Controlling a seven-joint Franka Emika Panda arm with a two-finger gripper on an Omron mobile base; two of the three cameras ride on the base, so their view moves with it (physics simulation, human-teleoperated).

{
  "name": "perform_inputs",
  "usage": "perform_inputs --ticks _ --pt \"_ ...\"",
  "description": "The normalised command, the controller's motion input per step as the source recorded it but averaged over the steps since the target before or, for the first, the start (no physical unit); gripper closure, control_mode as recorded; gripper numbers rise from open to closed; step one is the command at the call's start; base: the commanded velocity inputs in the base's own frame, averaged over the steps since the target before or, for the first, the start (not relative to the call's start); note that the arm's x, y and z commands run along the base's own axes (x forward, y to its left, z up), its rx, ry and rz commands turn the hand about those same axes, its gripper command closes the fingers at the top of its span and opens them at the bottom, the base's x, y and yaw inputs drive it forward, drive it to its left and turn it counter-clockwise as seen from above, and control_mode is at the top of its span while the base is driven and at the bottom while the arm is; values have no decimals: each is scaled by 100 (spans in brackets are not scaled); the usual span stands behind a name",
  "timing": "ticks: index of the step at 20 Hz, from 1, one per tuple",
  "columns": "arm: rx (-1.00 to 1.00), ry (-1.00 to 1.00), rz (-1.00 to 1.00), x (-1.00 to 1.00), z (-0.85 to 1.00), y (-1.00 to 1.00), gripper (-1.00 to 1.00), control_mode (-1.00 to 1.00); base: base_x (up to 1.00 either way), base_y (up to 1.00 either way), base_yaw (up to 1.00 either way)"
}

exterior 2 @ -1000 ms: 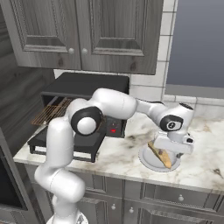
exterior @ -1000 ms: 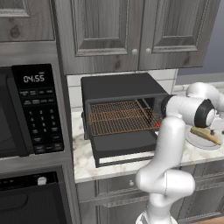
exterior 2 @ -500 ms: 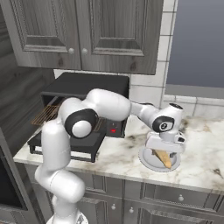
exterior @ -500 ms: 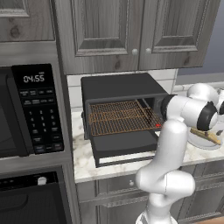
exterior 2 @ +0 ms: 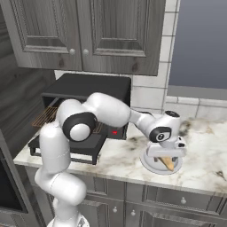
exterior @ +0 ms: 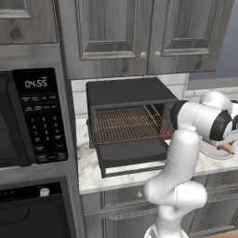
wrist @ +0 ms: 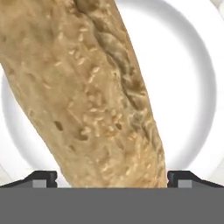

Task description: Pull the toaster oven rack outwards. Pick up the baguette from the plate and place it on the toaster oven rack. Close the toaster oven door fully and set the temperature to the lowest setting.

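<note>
On the far left we see the black microwave (exterior: 28, 121) with its keypad and lit clock, built into the dark cabinet column. Next to it, on the marble desk (exterior 2: 208, 164), stands the toaster oven (exterior: 128, 123), matte black, its door (exterior: 135, 155) dropped down flat toward us. The copper-brown rack (exterior: 128, 124) sits pulled forward over the door, and a small red light glows at the oven's right side.

Further right, our white arm bends across the oven's front and reaches down to the plate (exterior 2: 148, 162), which rests on the desk well apart from the oven. Our hand (exterior 2: 166, 153) hangs directly over the plate, fingers spread wide and released, holding nothing. In the hand view the two dark fingertips (wrist: 41, 178) stand on either side of the baguette (wrist: 87, 96), which lies slanted across the white plate (wrist: 192, 87) between them; whether the tips touch the bread we cannot tell. The tan end of the baguette (exterior 2: 166, 163) peeks out beneath the hand in the right base view.
</note>
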Motion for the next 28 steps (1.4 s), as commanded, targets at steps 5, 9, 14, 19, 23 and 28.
perform_inputs --ticks 5,9,14,19,23,28 --pt "-3 -13 6 0 -22 0 -100 -100 0 0 0" --pt "0 0 0 0 0 0 100 -100 0 0 0" --pt "0 -16 0 -31 23 5 100 -100 0 0 0" --pt "-11 -28 1 -87 79 45 100 -100 0 0 0" --pt "-21 -23 6 -95 99 82 100 -100 0 0 0" --pt "-28 -4 15 -77 90 100 100 -100 0 0 0"
